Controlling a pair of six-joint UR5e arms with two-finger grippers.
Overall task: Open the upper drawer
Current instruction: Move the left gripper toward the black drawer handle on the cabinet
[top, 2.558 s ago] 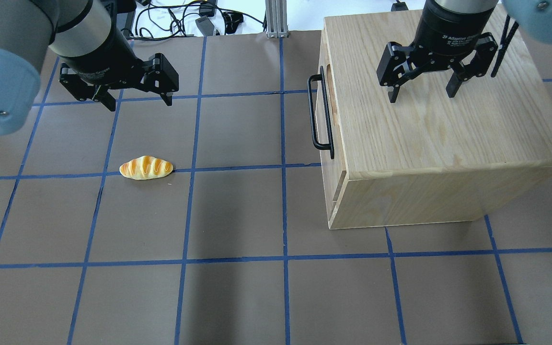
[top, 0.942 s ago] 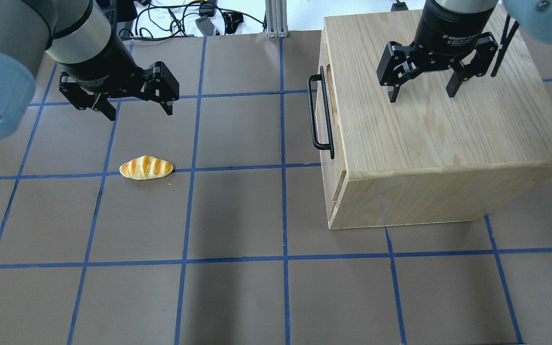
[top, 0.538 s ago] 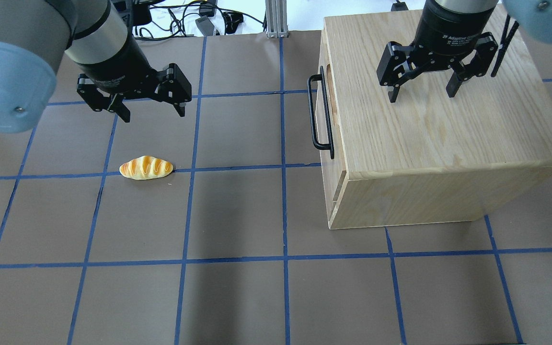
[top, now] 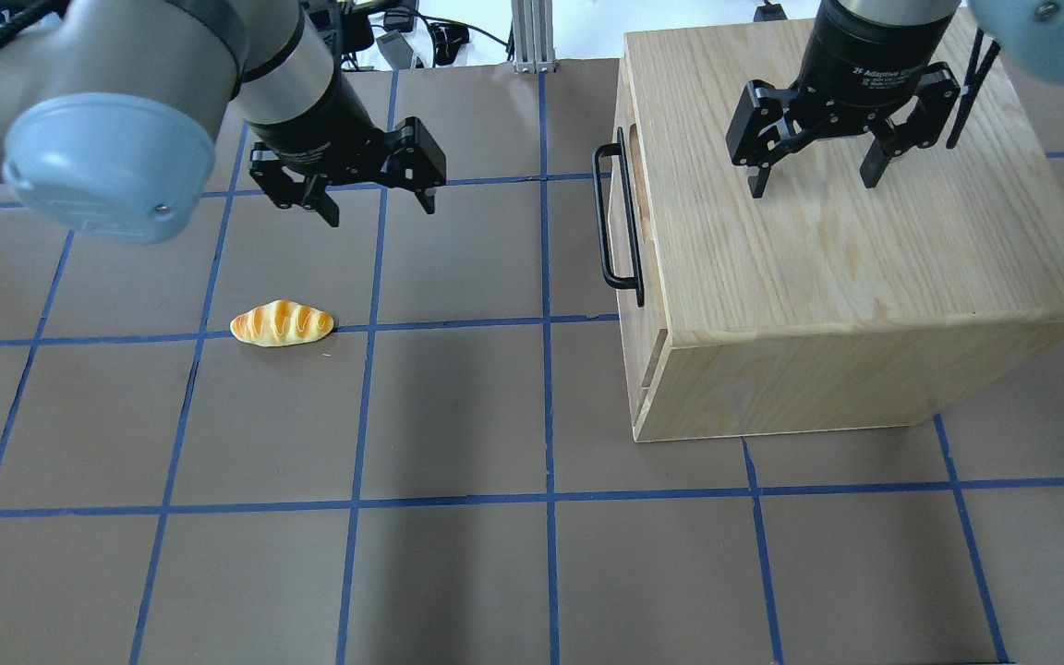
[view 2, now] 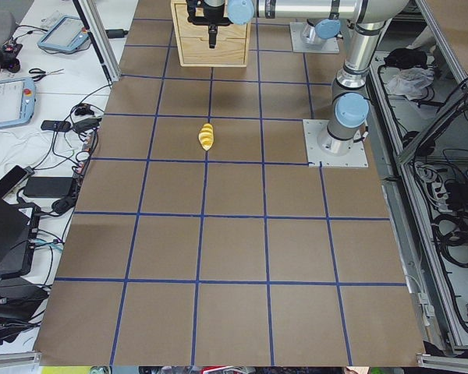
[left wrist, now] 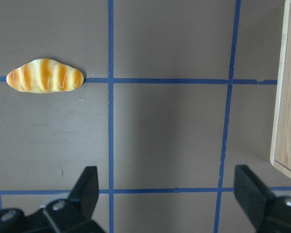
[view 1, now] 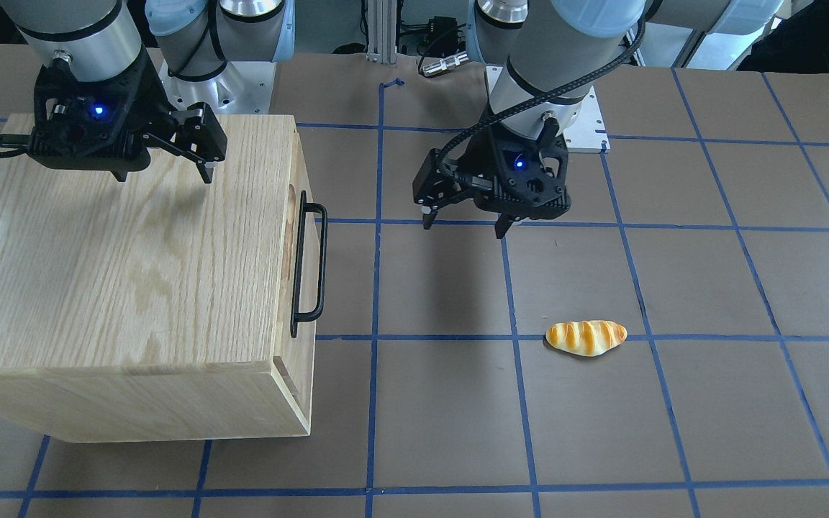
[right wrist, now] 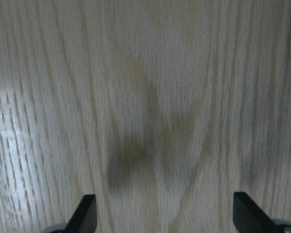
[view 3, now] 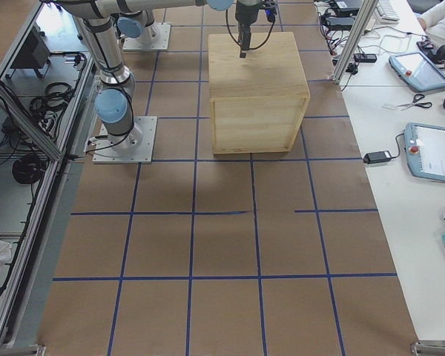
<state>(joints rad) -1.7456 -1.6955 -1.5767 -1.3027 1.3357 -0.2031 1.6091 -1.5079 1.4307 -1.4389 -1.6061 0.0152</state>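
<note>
The upper drawer (top: 632, 235) sits shut, its front flush in the face of the oak cabinet (top: 828, 240) at the far right of the bench (top: 458, 416), with that face turned toward the bench's middle. Its long black bar handle (top: 602, 217) stands off the panel on 2 posts, and an oval notch shows just behind it. It is solid wood, so it should be stiff and not fragile, probably light when empty, and likely to slide straight if pulled evenly. The metal bar looks smooth and thin, so fingers could slip along it. The best hold is probably across the bar's middle, so the drawer does not twist in its opening. The cabinet itself may creep along the bench under the pull. The left end effector (top: 380, 212) hovers over bare bench, spread wide and empty, short of the handle, with a bread roll (top: 282, 323) lying apart on its other side. The right end effector (top: 812, 188) hangs above the cabinet top, also wide and holding nothing.
</note>
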